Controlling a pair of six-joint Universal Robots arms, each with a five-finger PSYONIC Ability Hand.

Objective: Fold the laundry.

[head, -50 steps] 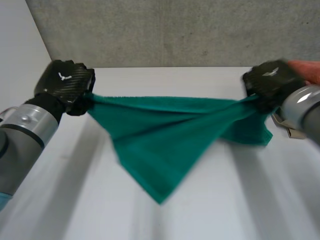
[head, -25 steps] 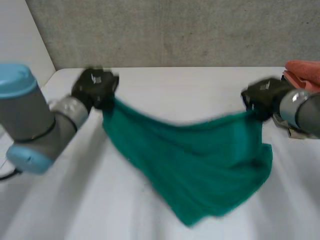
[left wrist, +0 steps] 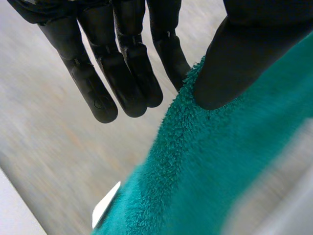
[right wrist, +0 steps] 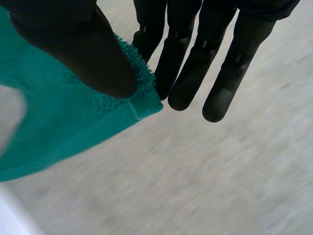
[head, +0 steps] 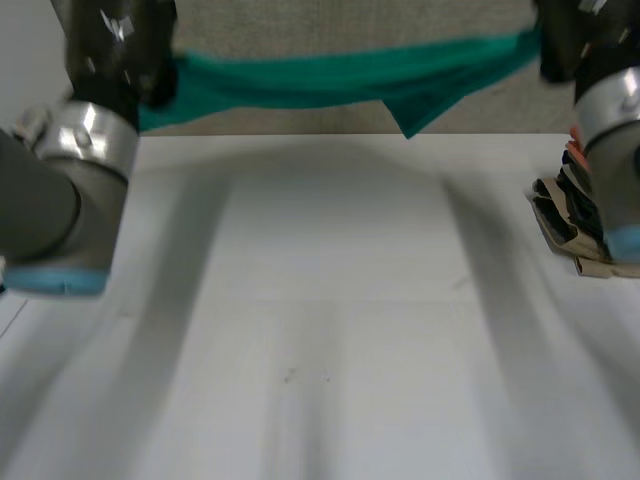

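Head view has the green terry towel (head: 300, 80) stretched in the air above the table (head: 330, 320). The left hand (head: 115, 45) pinches its top edge and the right hand (head: 565, 40) a hemmed corner, each thumb against straight fingers. The towel looks soft, light and limp, so corners seem the surest hold.

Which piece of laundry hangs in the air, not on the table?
The green towel, stretched between the left robot hand and the right robot hand, each pinching one end. The folded pile rests on the table.
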